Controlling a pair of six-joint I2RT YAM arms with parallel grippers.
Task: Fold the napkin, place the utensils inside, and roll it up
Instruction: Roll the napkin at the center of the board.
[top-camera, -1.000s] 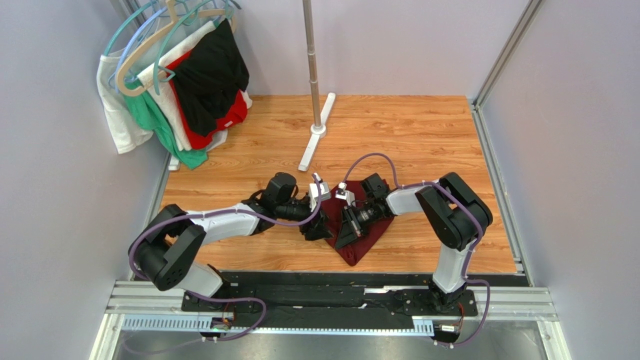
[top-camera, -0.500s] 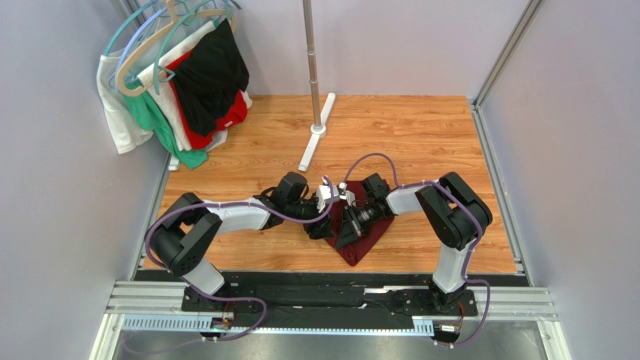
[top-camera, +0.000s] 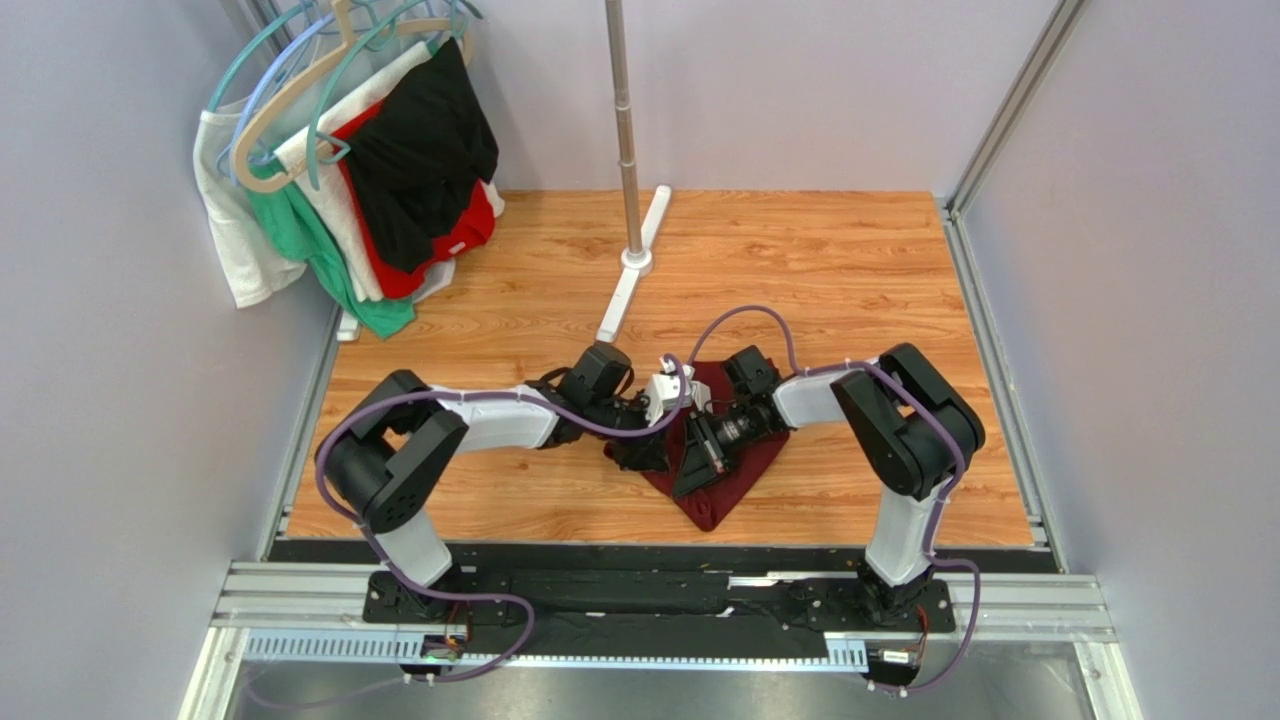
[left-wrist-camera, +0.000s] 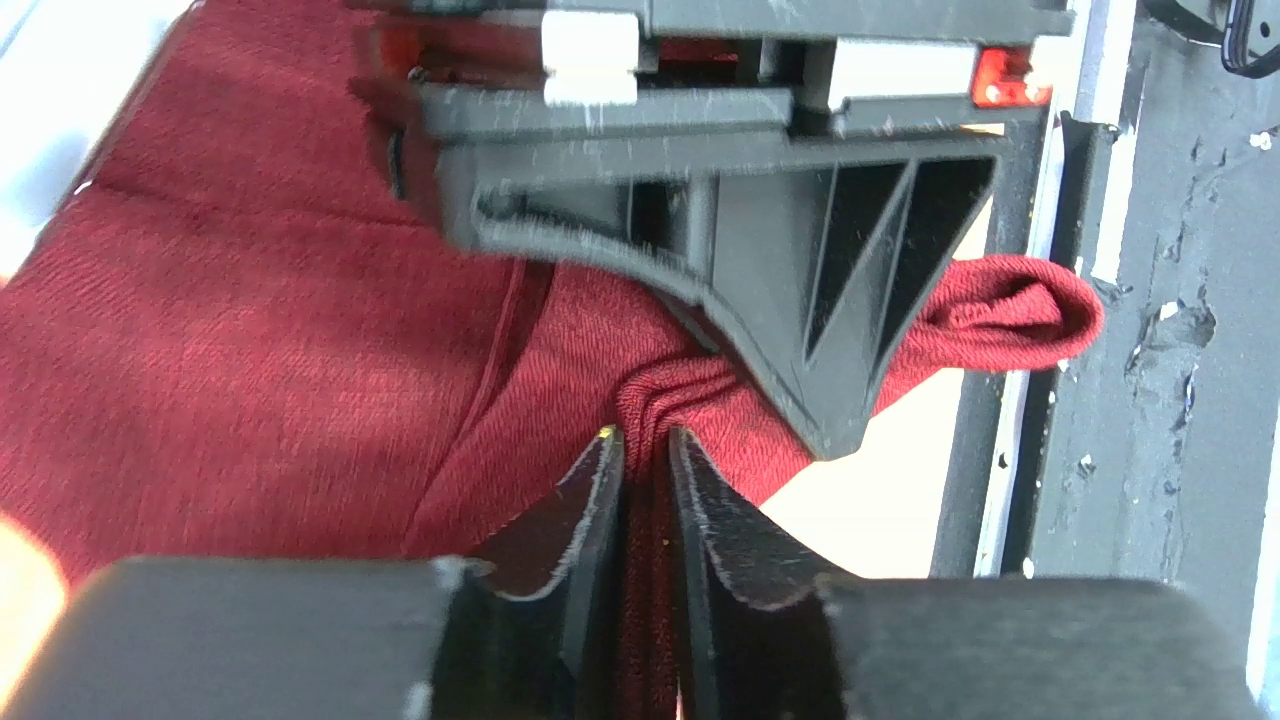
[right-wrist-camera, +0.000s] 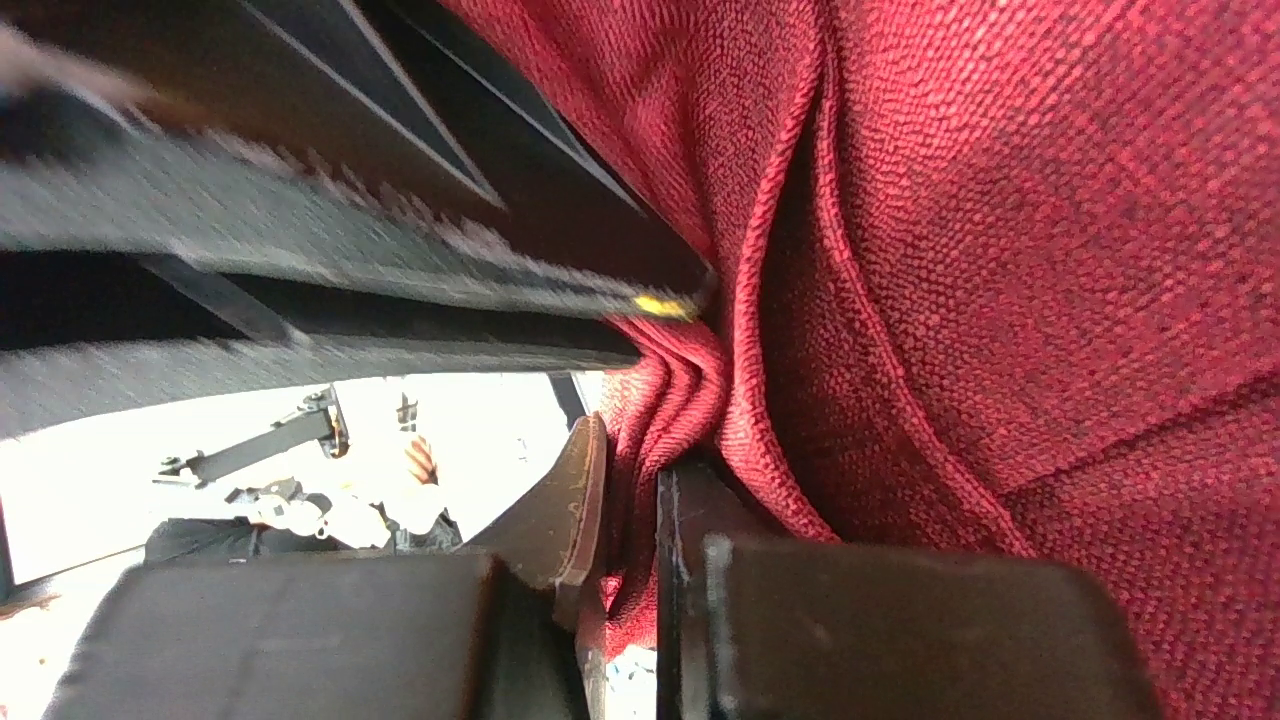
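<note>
Change since the earlier frames: left arm came down toward the napkin, left gripper (top-camera: 649, 447) narrowed from a wide spread to a pinch. Left gripper, present state: fingers (left-wrist-camera: 594, 495) almost together on a raised fold of the maroon napkin (top-camera: 724, 488). Right gripper (top-camera: 696, 462): fingers (right-wrist-camera: 579, 495) pressed onto a bunched ridge of the same cloth, just beside the left gripper. Napkin: crumpled on the wooden table (top-camera: 842, 285), mid-front, between both arms, partly hidden under the grippers

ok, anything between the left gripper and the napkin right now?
Nothing visible. The left gripper has its fingers on a raised fold of the napkin, with cloth between them. The right gripper pinches the same ridge close beside it, not in between.
</note>
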